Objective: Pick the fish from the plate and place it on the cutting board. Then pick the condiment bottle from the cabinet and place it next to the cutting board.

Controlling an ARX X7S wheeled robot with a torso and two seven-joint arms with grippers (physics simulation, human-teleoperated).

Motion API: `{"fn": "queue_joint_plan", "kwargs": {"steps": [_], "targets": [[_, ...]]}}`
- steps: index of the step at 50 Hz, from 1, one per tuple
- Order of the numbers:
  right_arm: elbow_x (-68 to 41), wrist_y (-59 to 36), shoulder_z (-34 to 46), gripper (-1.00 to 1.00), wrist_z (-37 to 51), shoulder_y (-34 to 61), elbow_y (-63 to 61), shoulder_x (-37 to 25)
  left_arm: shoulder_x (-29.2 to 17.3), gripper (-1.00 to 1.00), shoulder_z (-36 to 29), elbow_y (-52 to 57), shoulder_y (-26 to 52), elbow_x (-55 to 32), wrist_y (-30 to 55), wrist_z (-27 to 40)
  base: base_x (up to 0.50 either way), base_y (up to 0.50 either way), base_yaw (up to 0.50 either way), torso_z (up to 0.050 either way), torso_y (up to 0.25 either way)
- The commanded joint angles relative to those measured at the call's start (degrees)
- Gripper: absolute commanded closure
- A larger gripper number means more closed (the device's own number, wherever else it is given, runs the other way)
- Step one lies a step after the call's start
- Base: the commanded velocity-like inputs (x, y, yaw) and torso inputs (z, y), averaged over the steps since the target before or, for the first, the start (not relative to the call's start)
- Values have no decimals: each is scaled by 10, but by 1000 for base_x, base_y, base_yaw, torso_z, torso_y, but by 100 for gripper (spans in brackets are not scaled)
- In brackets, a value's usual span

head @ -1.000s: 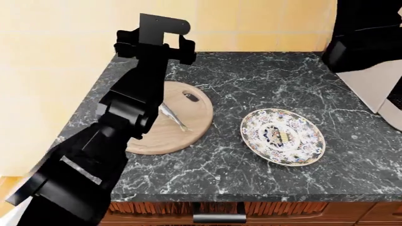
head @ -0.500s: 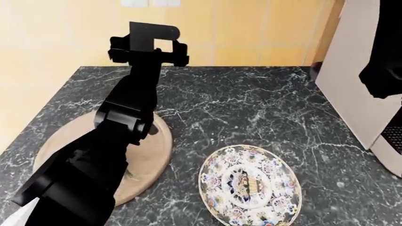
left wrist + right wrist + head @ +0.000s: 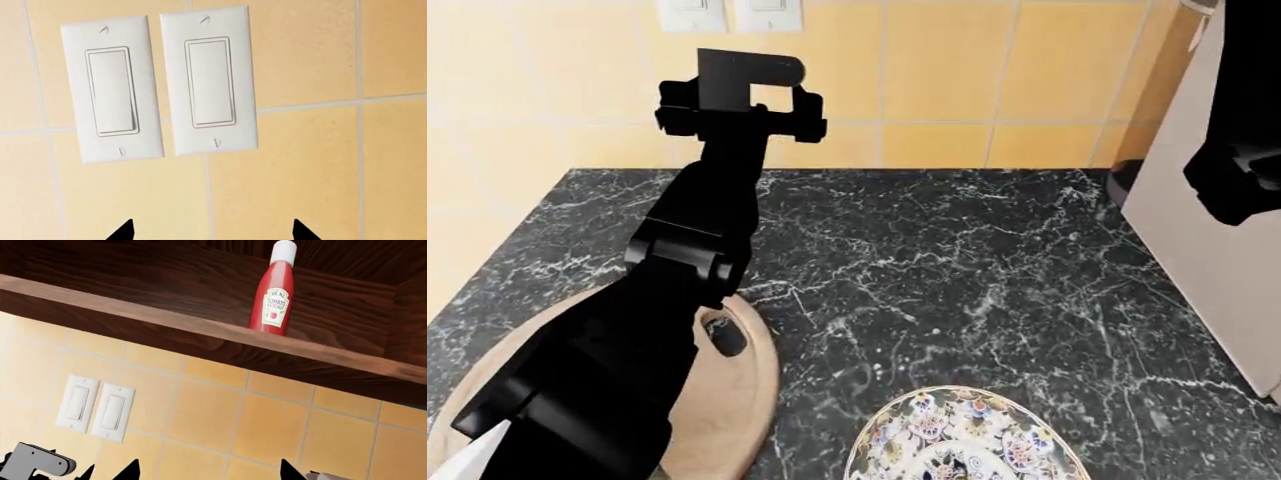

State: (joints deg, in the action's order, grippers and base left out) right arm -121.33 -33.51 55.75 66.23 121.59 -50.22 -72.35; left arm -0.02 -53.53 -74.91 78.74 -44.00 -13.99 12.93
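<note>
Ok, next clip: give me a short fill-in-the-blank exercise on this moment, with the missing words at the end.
1. The ketchup bottle stands upright on a wooden ____.
2. The bottle's cap is ____ in colour.
3. The left wrist camera faces two white ____ on the tiled wall.
4. In the head view, the patterned plate shows no ____ on it.

Missing words: shelf; white; light switches; fish

Bright even light, sharp renders, faint shadows
</note>
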Motion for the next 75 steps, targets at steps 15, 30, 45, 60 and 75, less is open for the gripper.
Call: {"fn": "queue_joint_plan", "kwargs": {"steps": [15,30,45,60,75], "targets": [[-87,-5,-43,-100,140,89,8,19,0,-100,6,-1,0,-5,6,0,33,-2,0,0,0],[-157,-26,-154,-100,238,134,9,94,0,-100,3,-1,0,-6,8,3,0,0,0,0,0],[-104,-71,-230,-100,238,134,49,144,0,-100,8,-1,-1,4,10,7,0,0,0,0,0],[-1,-225,-309,-100,238,134,182,290,0,-100,11,-1,-1,13,16,13,0,0,0,0,0],[174,-476,-450,-100,221,133,387,518,0,-100,16,-1,-1,14,17,12,0,0,0,0,0]]}}
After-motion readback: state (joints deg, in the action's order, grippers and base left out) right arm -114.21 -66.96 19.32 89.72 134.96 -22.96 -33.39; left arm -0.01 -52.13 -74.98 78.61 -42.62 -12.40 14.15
